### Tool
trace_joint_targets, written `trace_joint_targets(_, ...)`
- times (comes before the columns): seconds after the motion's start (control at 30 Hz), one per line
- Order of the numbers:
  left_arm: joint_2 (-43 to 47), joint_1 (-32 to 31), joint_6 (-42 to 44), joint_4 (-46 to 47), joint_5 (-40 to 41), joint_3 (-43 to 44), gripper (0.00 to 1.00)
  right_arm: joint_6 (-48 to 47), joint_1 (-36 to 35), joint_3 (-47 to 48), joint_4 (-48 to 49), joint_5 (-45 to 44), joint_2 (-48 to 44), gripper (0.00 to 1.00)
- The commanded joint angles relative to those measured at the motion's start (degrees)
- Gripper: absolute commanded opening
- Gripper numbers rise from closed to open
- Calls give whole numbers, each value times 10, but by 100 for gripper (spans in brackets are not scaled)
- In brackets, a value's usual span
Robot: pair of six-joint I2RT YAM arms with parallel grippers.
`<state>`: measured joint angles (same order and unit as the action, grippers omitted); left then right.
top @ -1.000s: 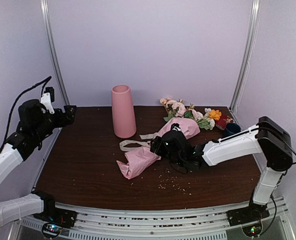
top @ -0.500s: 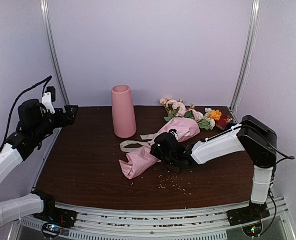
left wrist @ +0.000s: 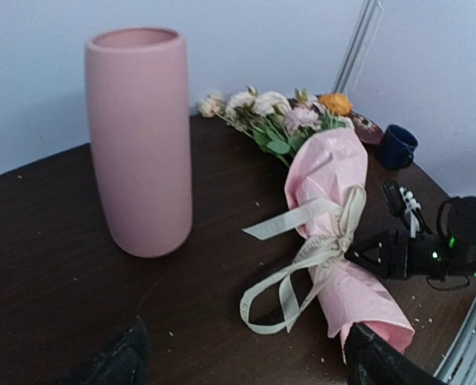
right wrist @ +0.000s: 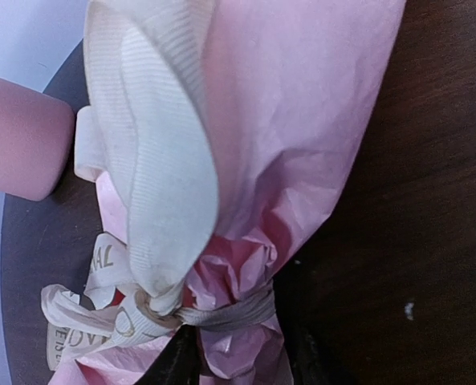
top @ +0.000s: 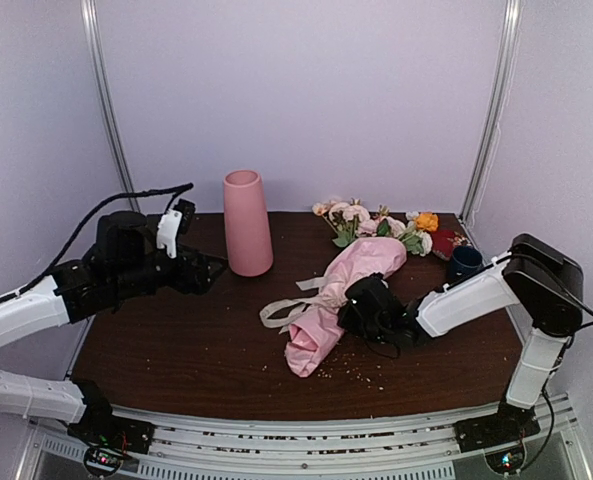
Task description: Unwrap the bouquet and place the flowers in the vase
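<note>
**Two arms converge on the tied bundle**

Both arms have shifted within the last second. The left arm has swung in from the left edge of the dark brown worktop point(top: 176, 340). Its left tool point(top: 214, 269) now hangs near the tall matte pink tapered vase point(top: 247, 222), on that vase's left. The fingers stand wide apart, hold nothing and face the bundle.

The right tool point(right wrist: 239, 359) has narrowed around the bouquet point(top: 351, 290) of long-stemmed artificial blooms rolled in crinkled pale pink paper. In its wrist view the two dark fingers press the paper waist from either side, just below the knot of the cream ribbon point(left wrist: 310, 249). I read that as clamped on the wrap.

The bouquet has turned too. Its stem end has swung nearer and to the right, so it lies more steeply across the worktop. The pink, white and orange flowers point(top: 376, 222) point toward the far right corner. The vase stands upright where it was, apart from the bundle.

Nothing is unwrapped yet — the knot is tied, the paper is closed and every stem is inside. My reading is that the right arm is pinning the bundle so the left can come for the ribbon, whose loops and tails lie on the left arm's side. The light wrap may slide rather than release if the pinch is weak.
</note>
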<state>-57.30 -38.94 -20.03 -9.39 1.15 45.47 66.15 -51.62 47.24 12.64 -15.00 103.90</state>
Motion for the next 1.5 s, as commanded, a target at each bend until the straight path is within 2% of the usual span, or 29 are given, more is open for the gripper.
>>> trace_joint_targets(0.0,-27,-76,-56,36,17,-45,87,-32,17,-52,-17,1,-56,40)
trace_joint_targets(0.13,-76,-144,-81,81,31,-55,87,-47,48,-115,-19,7,-119,44)
trace_joint_targets(0.3,-133,-168,-80,111,19,-30,86,-95,77,-160,-71,-9,-232,53)
trace_joint_targets(0.37,-143,-170,-78,119,26,-20,86,-126,88,-163,-99,-8,-282,59)
trace_joint_targets(0.47,-151,-170,-74,128,44,-12,86,-199,89,-133,-140,23,-347,74)
trace_joint_targets(0.53,-156,-170,-72,133,51,-10,86,-221,89,-108,-173,38,-353,82)
trace_joint_targets(0.67,-168,-170,-75,146,51,-9,86,-222,89,-75,-190,52,-312,92)
trace_joint_targets(0.77,-190,-175,-97,160,39,-5,86,-204,92,-50,-174,47,-262,95)
trace_joint_targets(0.93,-299,-269,-103,136,68,83,84,-182,124,-44,-99,49,-209,100)
trace_joint_targets(1.23,-448,-294,-131,186,10,147,79,-235,162,40,-82,137,-67,100)
trace_joint_targets(1.47,-499,-311,-131,213,-7,155,73,-259,146,88,-59,236,10,90)
